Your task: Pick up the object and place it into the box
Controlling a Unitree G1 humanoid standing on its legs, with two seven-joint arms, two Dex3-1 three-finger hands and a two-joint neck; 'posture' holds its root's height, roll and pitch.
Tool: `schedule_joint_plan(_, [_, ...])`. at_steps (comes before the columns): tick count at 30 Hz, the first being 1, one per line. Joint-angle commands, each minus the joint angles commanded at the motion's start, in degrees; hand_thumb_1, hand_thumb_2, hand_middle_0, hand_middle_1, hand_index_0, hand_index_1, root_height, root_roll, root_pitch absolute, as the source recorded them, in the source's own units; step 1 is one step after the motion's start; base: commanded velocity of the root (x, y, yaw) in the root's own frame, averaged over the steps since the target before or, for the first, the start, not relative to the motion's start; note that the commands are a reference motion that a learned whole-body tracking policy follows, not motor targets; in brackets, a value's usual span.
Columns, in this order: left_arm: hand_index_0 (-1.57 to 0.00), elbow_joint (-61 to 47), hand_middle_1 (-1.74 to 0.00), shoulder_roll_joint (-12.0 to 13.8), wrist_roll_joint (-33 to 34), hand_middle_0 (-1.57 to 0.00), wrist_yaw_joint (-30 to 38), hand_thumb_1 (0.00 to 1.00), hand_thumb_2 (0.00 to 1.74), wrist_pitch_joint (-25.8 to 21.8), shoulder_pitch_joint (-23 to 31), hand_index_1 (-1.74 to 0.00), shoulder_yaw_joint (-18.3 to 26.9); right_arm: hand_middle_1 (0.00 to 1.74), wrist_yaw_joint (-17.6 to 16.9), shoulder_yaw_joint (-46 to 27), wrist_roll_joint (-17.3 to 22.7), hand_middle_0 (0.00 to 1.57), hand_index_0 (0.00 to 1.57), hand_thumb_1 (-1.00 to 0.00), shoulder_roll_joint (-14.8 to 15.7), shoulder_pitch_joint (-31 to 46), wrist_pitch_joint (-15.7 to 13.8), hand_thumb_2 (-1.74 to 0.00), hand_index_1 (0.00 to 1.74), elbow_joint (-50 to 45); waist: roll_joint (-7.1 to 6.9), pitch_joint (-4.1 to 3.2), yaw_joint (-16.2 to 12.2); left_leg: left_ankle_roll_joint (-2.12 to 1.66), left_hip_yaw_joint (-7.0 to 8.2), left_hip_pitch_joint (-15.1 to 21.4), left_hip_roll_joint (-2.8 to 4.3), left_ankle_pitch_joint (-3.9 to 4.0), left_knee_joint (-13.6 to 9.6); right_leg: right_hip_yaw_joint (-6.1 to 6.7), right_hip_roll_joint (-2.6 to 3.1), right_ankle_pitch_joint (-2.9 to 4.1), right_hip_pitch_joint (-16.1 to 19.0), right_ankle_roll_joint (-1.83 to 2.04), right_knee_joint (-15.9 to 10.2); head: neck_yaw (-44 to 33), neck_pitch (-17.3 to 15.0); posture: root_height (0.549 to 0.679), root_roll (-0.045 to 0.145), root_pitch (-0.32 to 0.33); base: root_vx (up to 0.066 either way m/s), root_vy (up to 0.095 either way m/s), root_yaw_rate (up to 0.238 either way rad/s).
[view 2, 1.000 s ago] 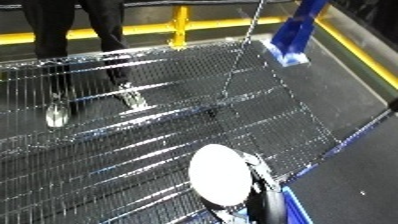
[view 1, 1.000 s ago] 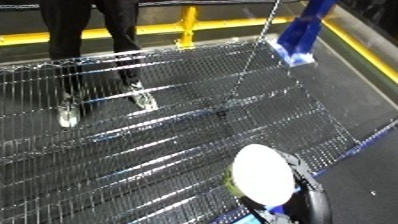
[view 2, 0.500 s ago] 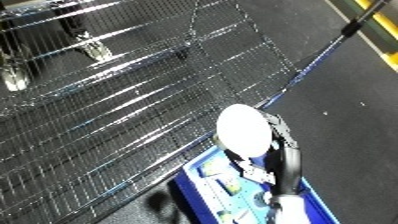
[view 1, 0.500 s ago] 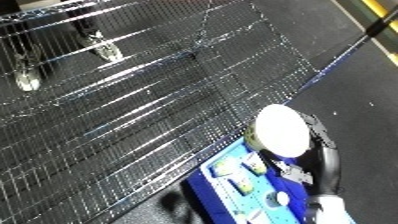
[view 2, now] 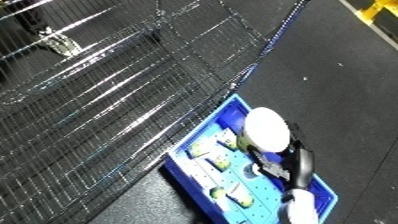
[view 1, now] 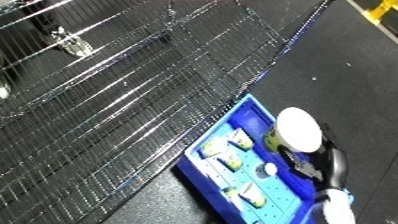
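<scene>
right hand (view 1: pixel 320 157) is curled round a white-lidded cup (view 1: pixel 298 131), tilted, carried so it can drop in. the cup hangs over the far right part of the blue bin (view 1: pixel 206 141), just above the small packets (view 1: pixel 222 150) already lying inside. forearm comes up from the lower right edge, wrist bent toward the wire mesh surface (view 1: pixel 115 95). release looks next, probably. left hand not visible.

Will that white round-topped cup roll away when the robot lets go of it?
Possibly. The cup, held in the right hand, looks round, so on its side it could roll. But the blue bin has raised walls and other small packs inside, which would likely stop it. It seems light and stiff.
</scene>
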Motion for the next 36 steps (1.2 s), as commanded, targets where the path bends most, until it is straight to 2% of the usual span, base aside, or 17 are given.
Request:
schedule_joint_plan(4, [-1.57,-0.5,-1.74,0.2,0.0,-1.57,0.5,1.0,1.74,0.4,-0.1,-1.74,-0.1,0.52,0.8,-0.6,1.5,0.47,0.47,-0.3,0.1,0.3,-1.5,-0.52,0.52,1.4,0.5,-0.02,-0.2,0.02,0.01,0.1,-0.31,-0.16,0.2,0.03,-0.07,0.01,0.0,-0.05,0.1,0.8,0.2,0.666,0.079,0.035,0.006,0.011,-0.011])
schedule_joint_plan(10, [-1.57,-1.0,-1.74,0.0,-0.2,-1.57,0.7,1.0,1.74,0.5,0.1,-1.74,0.1,0.0,1.0,-0.8,1.2,0.0,0.0,0.0,0.5,0.7,-2.3,0.0,0.0,1.2,1.39,0.1,-0.6,0.09,0.04,0.4,-0.87,0.04,-0.1,0.31,-0.09,-0.13,-0.3,-0.2,0.3,1.0,0.9,0.665,0.084,0.037,0.004,0.026,-0.014])
schedule_joint_plan(19, [-1.57,-0.9,-1.74,-0.2,-0.7,-1.57,1.0,1.0,1.74,0.3,0.2,-1.74,-0.1,0.0,1.2,-0.9,1.4,0.0,0.0,0.0,0.3,0.7,-1.7,0.0,0.0,0.6,1.95,0.54,-1.0,0.01,-0.01,-0.1,-1.19,0.35,0.2,0.39,0.01,-0.3,-1.2,-0.48,1.1,0.6,0.7,0.664,0.089,0.04,0.004,0.009,-0.005])
schedule_joint_plan(26, [-1.57,-1.0,-1.74,-0.5,-1.0,-1.57,1.2,1.0,1.74,0.0,0.4,-1.74,0.2,0.0,3.7,-0.6,2.5,0.0,0.0,0.0,1.2,1.3,-1.7,0.0,0.0,-0.3,1.63,0.83,-0.7,-0.08,-0.19,-0.4,-0.95,0.8,0.0,0.15,0.36,-0.51,-1.4,-0.78,1.5,-1.3,0.8,0.664,0.088,0.04,0.004,-0.008,0.029])
schedule_joint_plan(36, [-1.57,-2.1,-1.74,-0.4,-0.9,-1.57,1.8,1.0,1.74,0.4,1.4,-1.74,0.4,0.0,6.4,3.1,-4.4,0.0,0.0,0.0,2.4,0.8,-0.8,0.0,0.0,-7.0,-0.28,0.52,1.6,-0.2,-1.98,-0.8,-0.56,1.89,-0.7,-0.91,0.96,-0.94,-0.5,-1.25,1.5,-8.6,0.3,0.663,0.082,0.033,0.004,-0.044,0.105])
